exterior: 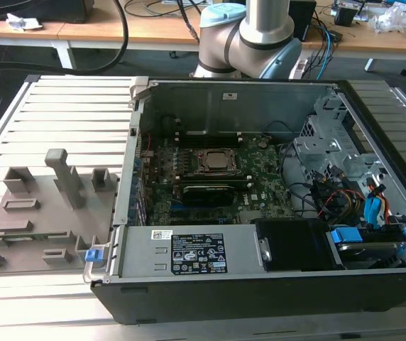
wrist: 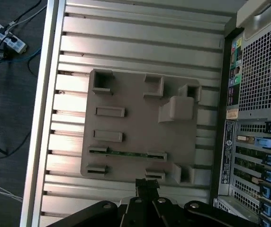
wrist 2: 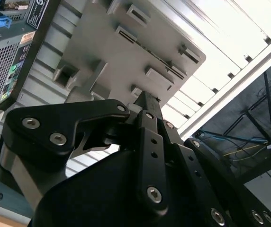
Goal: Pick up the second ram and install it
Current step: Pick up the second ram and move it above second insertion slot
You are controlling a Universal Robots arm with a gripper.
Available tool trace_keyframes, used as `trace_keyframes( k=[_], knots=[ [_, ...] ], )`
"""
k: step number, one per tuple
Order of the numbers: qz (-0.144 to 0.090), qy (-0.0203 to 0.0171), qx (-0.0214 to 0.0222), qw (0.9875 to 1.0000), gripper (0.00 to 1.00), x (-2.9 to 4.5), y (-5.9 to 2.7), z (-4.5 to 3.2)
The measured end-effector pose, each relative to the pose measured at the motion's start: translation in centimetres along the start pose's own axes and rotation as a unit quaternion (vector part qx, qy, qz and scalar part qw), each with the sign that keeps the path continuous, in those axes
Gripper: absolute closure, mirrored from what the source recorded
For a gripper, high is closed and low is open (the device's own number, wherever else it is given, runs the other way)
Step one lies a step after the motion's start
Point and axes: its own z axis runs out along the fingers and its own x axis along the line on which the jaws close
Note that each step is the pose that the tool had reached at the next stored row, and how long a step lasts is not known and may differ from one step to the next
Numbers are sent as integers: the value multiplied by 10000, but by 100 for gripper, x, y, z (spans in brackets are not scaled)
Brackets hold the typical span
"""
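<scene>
Green and thin, the second ram (wrist: 126, 152) lies in a slot of the grey holder tray (wrist: 140, 123) on the slatted desk (wrist: 140, 52), beside the open computer case (exterior: 231, 106). My claw (wrist: 147, 183) hangs near the tray's edge, pinched narrow, gripping nothing I can see.

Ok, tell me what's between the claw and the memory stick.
In the first wrist view, a strip of grey holder with one small slot separates the claw from the memory stick.
</scene>
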Motion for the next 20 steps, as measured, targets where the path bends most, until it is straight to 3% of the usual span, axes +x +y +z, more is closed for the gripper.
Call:
trace_keyframes(
  k=[4, 6, 11, 13, 15, 17, 20],
  knots=[
    [-401, 16, -9, 9992, 89, 0, 0, 1],
    [-484, 20, -11, 9988, 89, 0, 0, 0],
    [-910, 38, -21, 9958, 89, 0, 0, 0],
    [-1103, 45, -26, 9939, 89, 0, 0, 0],
    [-1329, 55, -31, 9911, 89, 0, 0, 0],
    [-1426, 59, -34, 9898, 89, 0, 0, 0],
    [-1718, 71, -40, 9851, 89, 0, 0, 0]
  ],
)
